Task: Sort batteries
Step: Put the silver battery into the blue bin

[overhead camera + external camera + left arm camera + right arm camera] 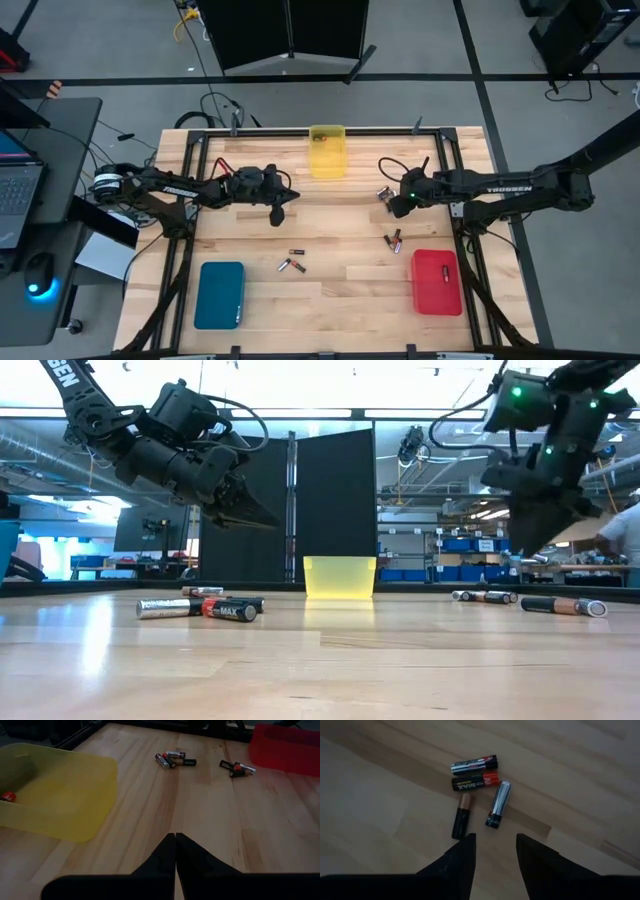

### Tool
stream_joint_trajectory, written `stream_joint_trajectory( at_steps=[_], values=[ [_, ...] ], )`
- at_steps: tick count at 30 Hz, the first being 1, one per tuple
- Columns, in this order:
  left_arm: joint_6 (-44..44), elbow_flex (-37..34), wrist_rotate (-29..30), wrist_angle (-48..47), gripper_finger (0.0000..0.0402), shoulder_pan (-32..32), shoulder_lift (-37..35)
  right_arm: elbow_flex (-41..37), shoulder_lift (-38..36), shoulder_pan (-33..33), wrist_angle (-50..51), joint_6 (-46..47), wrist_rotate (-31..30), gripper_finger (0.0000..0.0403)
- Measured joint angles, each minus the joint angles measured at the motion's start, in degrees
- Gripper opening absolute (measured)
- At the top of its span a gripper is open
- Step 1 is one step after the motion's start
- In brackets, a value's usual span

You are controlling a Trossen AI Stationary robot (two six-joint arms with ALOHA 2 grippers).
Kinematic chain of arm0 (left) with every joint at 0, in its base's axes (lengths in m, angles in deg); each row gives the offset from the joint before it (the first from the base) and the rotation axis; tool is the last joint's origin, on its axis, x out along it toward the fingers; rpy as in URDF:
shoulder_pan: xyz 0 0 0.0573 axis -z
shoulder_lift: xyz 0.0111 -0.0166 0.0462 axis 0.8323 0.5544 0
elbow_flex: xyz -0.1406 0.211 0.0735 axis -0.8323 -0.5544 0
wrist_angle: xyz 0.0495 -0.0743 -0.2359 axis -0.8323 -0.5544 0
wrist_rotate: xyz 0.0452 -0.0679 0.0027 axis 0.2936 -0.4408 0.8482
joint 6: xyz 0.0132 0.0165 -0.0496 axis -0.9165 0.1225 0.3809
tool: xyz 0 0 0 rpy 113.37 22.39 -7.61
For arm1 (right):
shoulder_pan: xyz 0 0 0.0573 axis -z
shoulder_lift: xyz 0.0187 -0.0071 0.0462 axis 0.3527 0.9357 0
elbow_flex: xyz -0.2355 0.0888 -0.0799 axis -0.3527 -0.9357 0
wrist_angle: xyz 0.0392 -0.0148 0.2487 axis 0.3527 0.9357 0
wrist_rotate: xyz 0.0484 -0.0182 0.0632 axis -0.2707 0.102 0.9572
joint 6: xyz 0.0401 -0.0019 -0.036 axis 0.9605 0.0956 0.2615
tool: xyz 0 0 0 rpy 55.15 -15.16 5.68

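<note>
High view: wooden table. Yellow tray at the far edge; teal tray near left; red tray near right. Batteries lay in three loose groups: one at centre, one just above the red tray, one beside the right gripper. Each cell was too small here for type or heading to be read. Left gripper hung left of centre.

Low view: centre cells lay flat, long axes across the picture; right-hand cells likewise. Both grippers stood above the table, holding nothing. A person's sleeve was cut off at the right edge.

Left wrist view: left gripper closed, fingers pressed together, empty. One small item in the yellow tray, partly cut off, unidentifiable.

Right wrist view: right gripper open, empty. Four cells lay just ahead: two parallel and touching, two pointing toward the fingers.
</note>
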Motion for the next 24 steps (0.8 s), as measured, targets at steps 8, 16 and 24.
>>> stream_joint_trajectory(
  at_steps=[8, 16, 24],
  values=[
    [0.02, 0.0, -0.04, 0.44, 0.0019, 0.0, 0.0, -2.95, 5.12, 0.41, -6.44, 0.36, -0.43, 0.0152],
    [0.02, 0.0, -0.07, 0.35, 0.0019, 0.0, 0.0, -2.95, 12.58, 0.9, -11.92, -0.84, -2.28, 0.0152],
    [0.04, 0.0, -0.11, 0.28, 0.0019, 0.0, 0.0, -2.95, 16.96, 3.55, -12.63, -3.39, -2.08, 0.0149]
  ],
)
